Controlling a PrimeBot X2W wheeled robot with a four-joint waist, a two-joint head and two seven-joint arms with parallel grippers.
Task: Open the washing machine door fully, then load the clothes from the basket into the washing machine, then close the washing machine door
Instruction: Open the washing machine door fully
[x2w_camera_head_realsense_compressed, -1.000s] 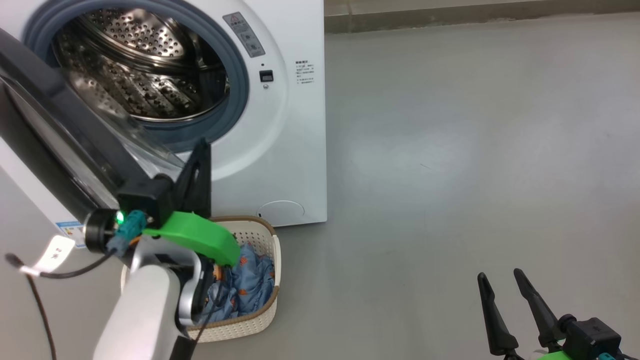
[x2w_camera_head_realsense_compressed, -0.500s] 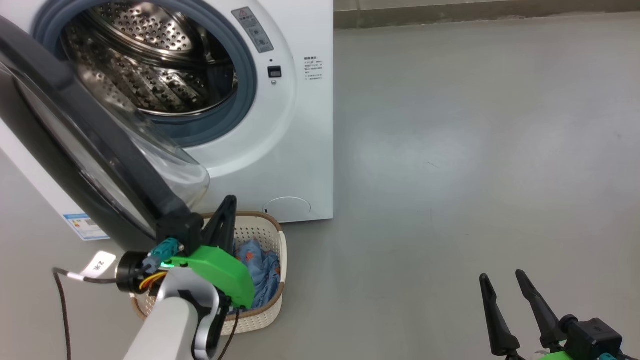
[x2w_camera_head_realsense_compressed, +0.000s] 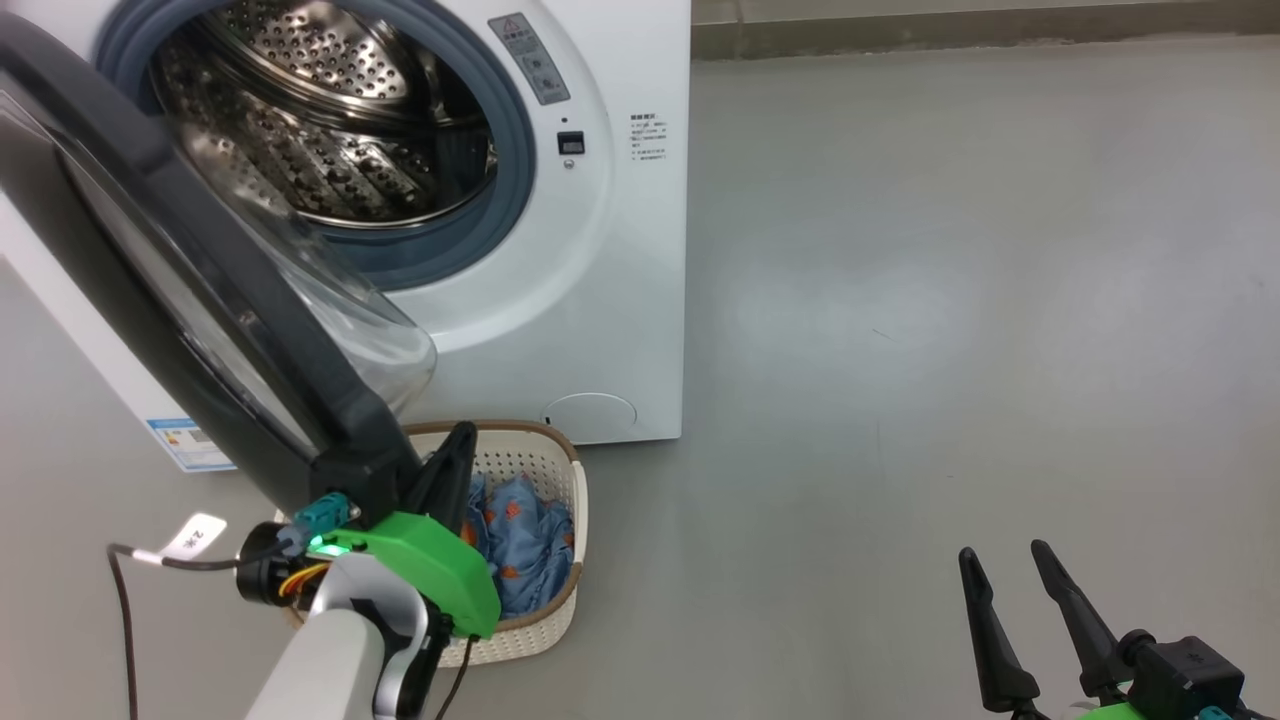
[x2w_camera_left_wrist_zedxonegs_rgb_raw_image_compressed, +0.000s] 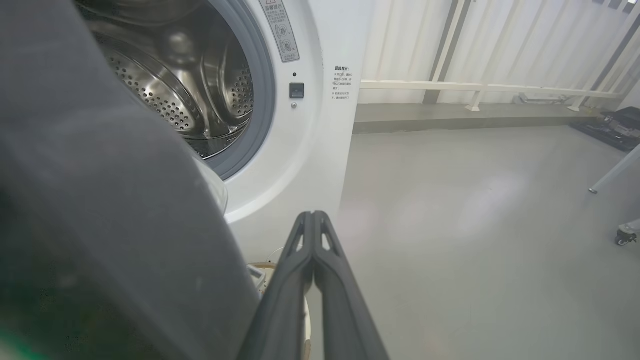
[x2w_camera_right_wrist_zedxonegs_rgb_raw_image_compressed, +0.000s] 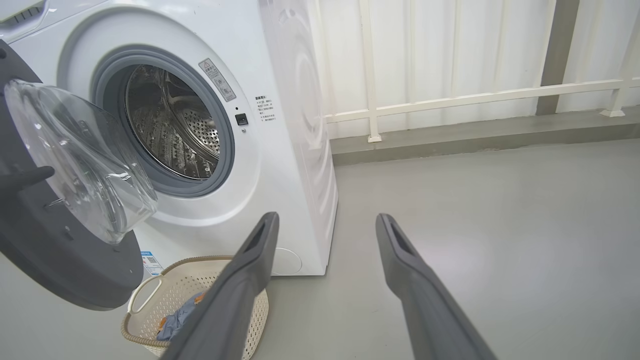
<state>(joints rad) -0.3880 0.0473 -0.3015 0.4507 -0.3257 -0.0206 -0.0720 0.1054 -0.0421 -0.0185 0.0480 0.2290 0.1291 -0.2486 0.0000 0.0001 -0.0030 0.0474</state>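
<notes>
**Door swung out, laundry in the basket**

Biggest thing on my screen: the big white front-loading washing machine (x2w_camera_head_realsense_compressed: 620, 250), standing on the grey floor (x2w_camera_head_realsense_compressed: 950, 300), with its perforated steel drum (x2w_camera_head_realsense_compressed: 330, 130) wide open to the head camera. The large round door with the glossy black ring and bulging clear glass bowl (x2w_camera_head_realsense_compressed: 235, 300) hangs out toward me at the left, well off the opening.

Down in front of the machine, under the door's lower edge, sits the small cream perforated plastic basket with the brown woven-look rim (x2w_camera_head_realsense_compressed: 535, 640). The soft blue fabric with little orange figures (x2w_camera_head_realsense_compressed: 525, 540) lies bunched inside it.

My left gripper (x2w_camera_head_realsense_compressed: 458, 445) is right at the door's bottom edge, above the basket. Its jaws are pressed together with nothing between them, and the wrist view (x2w_camera_left_wrist_zedxonegs_rgb_raw_image_compressed: 312, 220) confirms it. I can't tell whether it touches the door.

My right gripper (x2w_camera_head_realsense_compressed: 1003, 552) is low at the right, well away from the machine, jaws spread wide and empty (x2w_camera_right_wrist_zedxonegs_rgb_raw_image_compressed: 326, 220).
</notes>
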